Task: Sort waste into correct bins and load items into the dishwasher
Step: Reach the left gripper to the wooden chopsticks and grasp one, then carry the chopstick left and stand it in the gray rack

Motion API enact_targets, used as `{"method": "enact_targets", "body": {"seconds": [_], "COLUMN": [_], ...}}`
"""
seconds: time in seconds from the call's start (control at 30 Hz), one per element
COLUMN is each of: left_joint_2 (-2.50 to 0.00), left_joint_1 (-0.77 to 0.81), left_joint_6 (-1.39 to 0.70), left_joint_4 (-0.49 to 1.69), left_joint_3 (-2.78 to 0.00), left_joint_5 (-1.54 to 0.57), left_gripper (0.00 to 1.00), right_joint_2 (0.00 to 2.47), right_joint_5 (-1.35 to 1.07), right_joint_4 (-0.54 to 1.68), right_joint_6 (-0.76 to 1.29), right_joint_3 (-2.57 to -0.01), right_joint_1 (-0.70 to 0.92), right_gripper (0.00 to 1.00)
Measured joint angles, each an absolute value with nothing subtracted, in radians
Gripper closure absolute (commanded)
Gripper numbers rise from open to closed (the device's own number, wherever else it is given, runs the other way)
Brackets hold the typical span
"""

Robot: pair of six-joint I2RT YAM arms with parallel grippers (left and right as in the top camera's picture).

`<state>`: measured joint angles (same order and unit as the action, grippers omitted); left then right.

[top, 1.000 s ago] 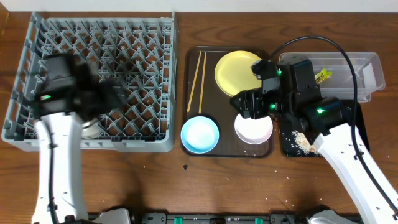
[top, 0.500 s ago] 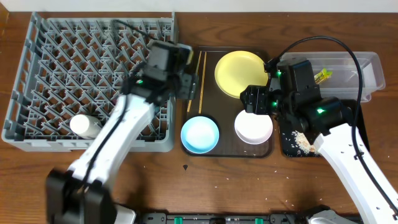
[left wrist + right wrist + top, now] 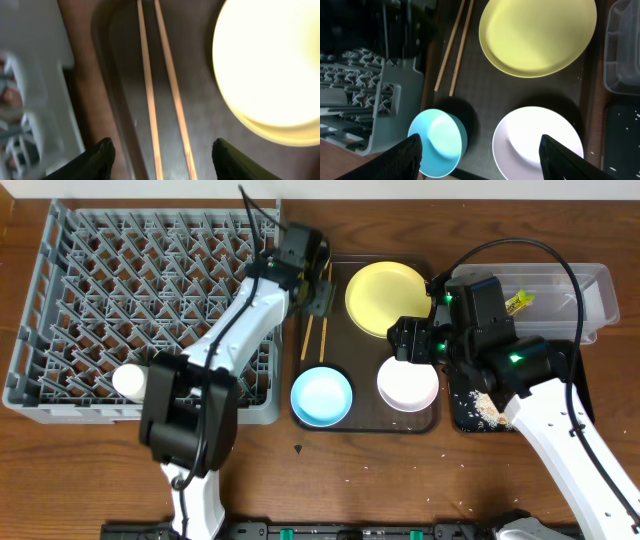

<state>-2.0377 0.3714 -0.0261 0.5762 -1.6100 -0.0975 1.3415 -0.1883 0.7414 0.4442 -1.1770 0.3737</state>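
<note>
My left gripper (image 3: 162, 160) is open and hangs low over the two wooden chopsticks (image 3: 150, 100), one finger on each side, touching neither. In the overhead view it (image 3: 318, 292) is at the left end of the brown tray, where the chopsticks (image 3: 314, 330) lie. My right gripper (image 3: 482, 155) is open and empty above the back edge of the white bowl (image 3: 535, 145). The yellow plate (image 3: 385, 298) sits at the tray's back. A small white cup (image 3: 130, 380) lies in the grey dish rack (image 3: 60, 240). The wrapper (image 3: 519, 301) is in the clear tub (image 3: 560, 280), and crumbs (image 3: 487, 408) are on the black tray (image 3: 462, 415).
The dark brown serving tray (image 3: 365, 420) holds the plate, both bowls and the chopsticks, right beside the rack's right wall. My left arm stretches diagonally over the rack's front right corner. My right arm covers much of the black tray. A few crumbs lie on the wooden table (image 3: 300, 480).
My left arm has swung from the rack's left side across to the chopsticks, leaving the cup in the rack, and its jaws have narrowed. The right gripper shifted slightly right, then held still.
</note>
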Motion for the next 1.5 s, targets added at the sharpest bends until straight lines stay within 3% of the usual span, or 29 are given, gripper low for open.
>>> {"method": "enact_targets", "body": {"seconds": [0.13,0.33,0.5,0.67,0.87,1.03,1.5], "left_joint_2": [-2.1,-2.197,-2.205,-2.206,-2.239,-2.241,-2.153], "left_joint_1": [0.371,0.371,0.371,0.371,0.371,0.371,0.373], "left_joint_6": [-0.027,-0.025,-0.027,-0.027,-0.025,-0.03,-0.048], "left_joint_4": [0.568,0.536,0.506,0.47,0.463,0.463,0.595], "left_joint_3": [-1.633,-1.633,-1.633,-1.633,-1.633,-1.635,-1.641], "left_joint_5": [-0.097,-0.066,-0.052,-0.045,-0.045,-0.045,-0.044], "left_gripper": [0.5,0.52,0.59,0.72,0.76,0.92,0.92], "right_joint_2": [1.341,1.352,1.383,1.394,1.394,1.394,1.394], "right_joint_5": [-0.187,-0.187,-0.189,-0.189,-0.19,-0.189,-0.189], "right_joint_4": [0.742,0.743,0.746,0.751,0.751,0.751,0.751], "right_joint_6": [0.444,0.444,0.445,0.445,0.445,0.445,0.445], "right_joint_3": [-1.177,-1.177,-1.177,-1.177,-1.177,-1.177,-1.177], "right_joint_1": [0.374,0.374,0.382,0.392,0.403,0.404,0.404], "right_gripper": [0.27,0.27,0.27,0.27,0.27,0.27,0.27]}}
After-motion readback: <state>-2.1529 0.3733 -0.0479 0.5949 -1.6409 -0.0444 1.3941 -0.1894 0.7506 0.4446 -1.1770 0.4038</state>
